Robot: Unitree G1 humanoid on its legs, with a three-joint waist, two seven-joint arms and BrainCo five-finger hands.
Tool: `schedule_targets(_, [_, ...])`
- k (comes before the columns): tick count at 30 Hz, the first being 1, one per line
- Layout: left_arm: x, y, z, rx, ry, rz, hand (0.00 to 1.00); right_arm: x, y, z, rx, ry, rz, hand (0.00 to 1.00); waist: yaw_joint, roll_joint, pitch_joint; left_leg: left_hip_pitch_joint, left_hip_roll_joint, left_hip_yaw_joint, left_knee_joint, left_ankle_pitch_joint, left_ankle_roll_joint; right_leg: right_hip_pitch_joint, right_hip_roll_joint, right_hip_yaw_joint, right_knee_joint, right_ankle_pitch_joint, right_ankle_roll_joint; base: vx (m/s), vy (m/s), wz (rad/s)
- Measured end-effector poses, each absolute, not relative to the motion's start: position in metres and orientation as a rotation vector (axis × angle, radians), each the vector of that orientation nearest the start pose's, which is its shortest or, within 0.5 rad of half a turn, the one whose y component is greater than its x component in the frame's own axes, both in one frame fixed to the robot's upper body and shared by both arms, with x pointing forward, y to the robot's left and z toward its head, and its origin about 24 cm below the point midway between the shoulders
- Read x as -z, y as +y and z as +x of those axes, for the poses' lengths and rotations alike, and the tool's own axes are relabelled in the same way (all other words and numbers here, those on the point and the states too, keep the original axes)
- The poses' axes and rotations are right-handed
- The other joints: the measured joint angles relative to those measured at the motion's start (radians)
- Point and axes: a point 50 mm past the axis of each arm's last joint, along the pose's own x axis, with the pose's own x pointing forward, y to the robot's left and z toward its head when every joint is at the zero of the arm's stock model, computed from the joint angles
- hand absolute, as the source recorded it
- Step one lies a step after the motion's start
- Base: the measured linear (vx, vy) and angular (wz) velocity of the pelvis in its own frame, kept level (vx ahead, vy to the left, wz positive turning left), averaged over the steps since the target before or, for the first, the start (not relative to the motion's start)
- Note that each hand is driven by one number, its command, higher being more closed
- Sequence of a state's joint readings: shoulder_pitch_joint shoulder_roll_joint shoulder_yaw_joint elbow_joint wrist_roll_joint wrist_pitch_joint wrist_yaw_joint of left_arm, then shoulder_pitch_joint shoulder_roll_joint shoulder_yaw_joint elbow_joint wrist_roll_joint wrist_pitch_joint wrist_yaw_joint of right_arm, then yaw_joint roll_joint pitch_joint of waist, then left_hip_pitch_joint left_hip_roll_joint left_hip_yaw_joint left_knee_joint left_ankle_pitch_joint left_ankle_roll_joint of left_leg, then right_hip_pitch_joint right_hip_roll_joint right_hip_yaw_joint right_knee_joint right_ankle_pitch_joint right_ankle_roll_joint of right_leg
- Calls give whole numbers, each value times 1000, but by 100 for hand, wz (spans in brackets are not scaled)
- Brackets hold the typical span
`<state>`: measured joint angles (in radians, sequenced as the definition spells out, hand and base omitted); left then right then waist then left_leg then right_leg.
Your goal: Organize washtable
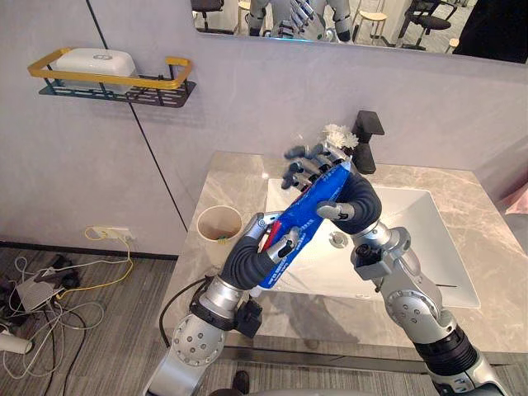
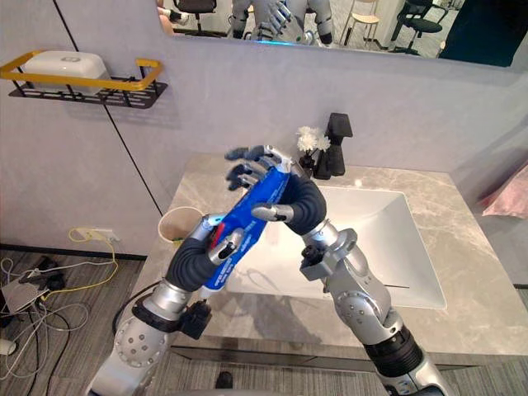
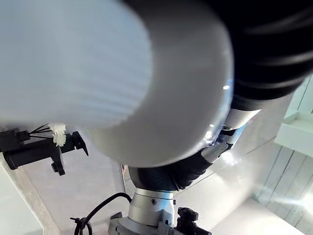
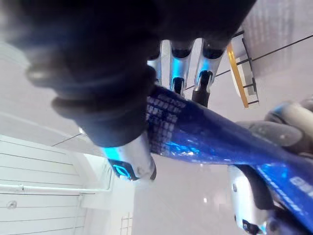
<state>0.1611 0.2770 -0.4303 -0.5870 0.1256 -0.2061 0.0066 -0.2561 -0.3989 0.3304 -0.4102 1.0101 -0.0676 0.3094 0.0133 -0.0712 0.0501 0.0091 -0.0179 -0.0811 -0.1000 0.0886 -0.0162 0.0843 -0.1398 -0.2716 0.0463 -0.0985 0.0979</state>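
Above the sink [image 1: 412, 239], the left eye view shows a blue tube [image 1: 307, 219] slanting from the left hand [image 1: 280, 245], curled round its low end, up to the right hand [image 1: 307, 169], still closing round the top. The cup [image 1: 219, 231] stands nearer the left hand. The right wrist view shows fingers [image 4: 173, 63] along the tube. The left wrist view shows a pale blur, perhaps the tube.

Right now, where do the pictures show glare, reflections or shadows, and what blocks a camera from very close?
Left eye view: the mirror reflects chairs; the shelf casts a soft shadow on the wall. Right wrist view: light glints on the blue tube; the right hand, very close, hides part of the scene. Left wrist view: a pale rounded shape, very close, covers much of the scene.
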Motion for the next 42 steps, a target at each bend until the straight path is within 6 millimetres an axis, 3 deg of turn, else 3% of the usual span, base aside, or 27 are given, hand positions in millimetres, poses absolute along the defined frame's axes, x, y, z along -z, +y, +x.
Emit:
schedule_targets(16, [-137,87,176,451,-570,196,100,-183,-88,241,-937,-476,586,100,1,0,0,-2,0,-1,-3,9,1,-5,0,-4,0,3,2,-26,-3,1])
schedule_targets(17, [-137,87,176,450,-571,197,0,-183,-88,241,-936,-477,589,100,1,0,0,-4,0,-1,-3,9,1,-7,0,-4,-1,5,2,0,0,0])
schedule_targets(24, [-143,97,181,353,-591,179,0,-185,-91,244,-910,-494,600,100,0,0,0,-13,-1,-7,-3,14,1,-2,1,-8,-14,16,1,-5,-2,1])
schedule_targets(32, [-182,120,169,170,-791,97,0,-185,-100,247,-856,-511,564,100,2,1,1,-14,-2,-24,-3,18,0,0,2,-28,-14,16,0,-25,-6,6])
schedule_targets(42, [-195,139,164,49,-863,91,0,-188,-109,250,-815,-540,552,100,2,1,0,-20,-4,-39,-3,20,0,1,2,-34,-15,16,1,1,-4,1])
